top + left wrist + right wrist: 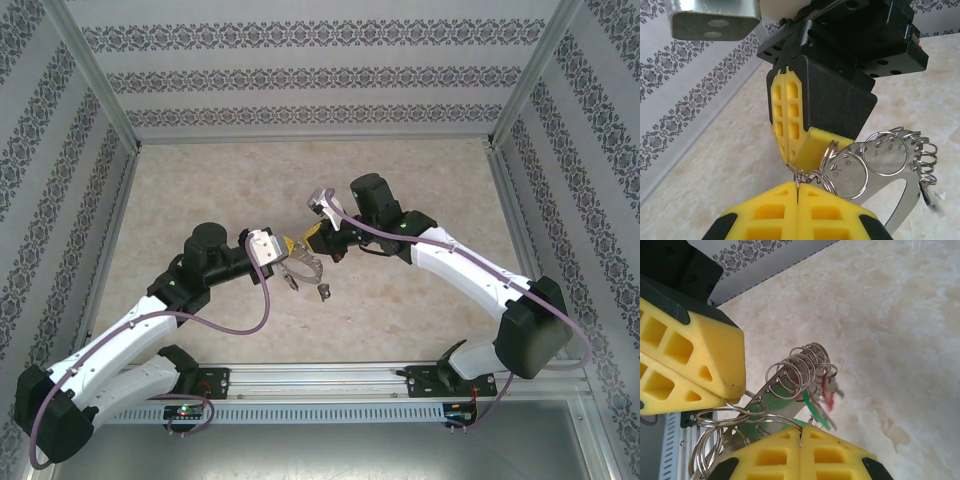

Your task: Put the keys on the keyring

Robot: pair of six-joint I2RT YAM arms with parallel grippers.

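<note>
- Top external: the left gripper (288,243) and the right gripper (316,238) meet nose to nose over the middle of the table (430,180). The keyring (306,266) hangs between and just below them, clear of the surface.
- Top external: a small dark piece (323,292) hangs from the keyring, off the table. It may be a key already threaded, but it is too small here to be sure.
- Left wrist: the left gripper (797,197) has its yellow fingers pressed together, with one of the small rings (801,176) nipped in the seam. The right gripper (790,150) faces it from above, also closed, and a ring comes out from under its tip.
- Left wrist: the keyring (905,186) shows as a flat grey crescent stamped with numbers. It swings out to the right with more wire rings bunched along its edge.
- Right wrist: the right gripper (800,440) is closed tight, and the grey band of the keyring (774,399) runs down into its fingertips. The left gripper (727,389) is shut at the upper left, touching the wire loops.
- Right wrist: a red key (828,390) and a green key (813,414) already dangle from the bunched rings, off the table.
- Progress: at least two keys look to be on, so the job is well under way.
</note>
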